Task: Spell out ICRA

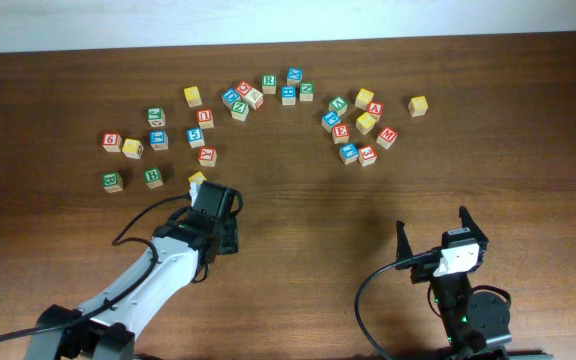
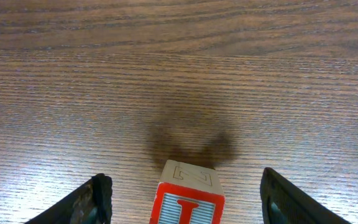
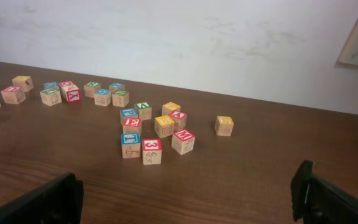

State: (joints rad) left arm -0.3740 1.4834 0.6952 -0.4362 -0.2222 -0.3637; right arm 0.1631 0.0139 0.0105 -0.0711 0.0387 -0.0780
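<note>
In the left wrist view the red-faced "I" cube [image 2: 188, 205] stands on the table between the fingers of my left gripper [image 2: 185, 186]. The jaws are open, with a gap on each side of the cube. From overhead the left gripper [image 1: 218, 215] covers that cube. The green "R" cube [image 1: 269, 83] lies at the back centre. The red "A" cube [image 1: 375, 109] lies in the right cluster and also shows as the red "A" cube [image 3: 178, 116]. Several yellow-faced cubes lie about; their letters are unreadable. My right gripper [image 1: 433, 222] [image 3: 188, 186] stands open over bare wood.
A yellow cube [image 1: 197, 180] sits just behind the left gripper. More cubes are scattered at the back left [image 1: 154, 145] and back right [image 1: 367, 155]. A lone yellow cube [image 1: 418, 105] sits furthest right. A black cable [image 1: 368, 300] loops by the right arm.
</note>
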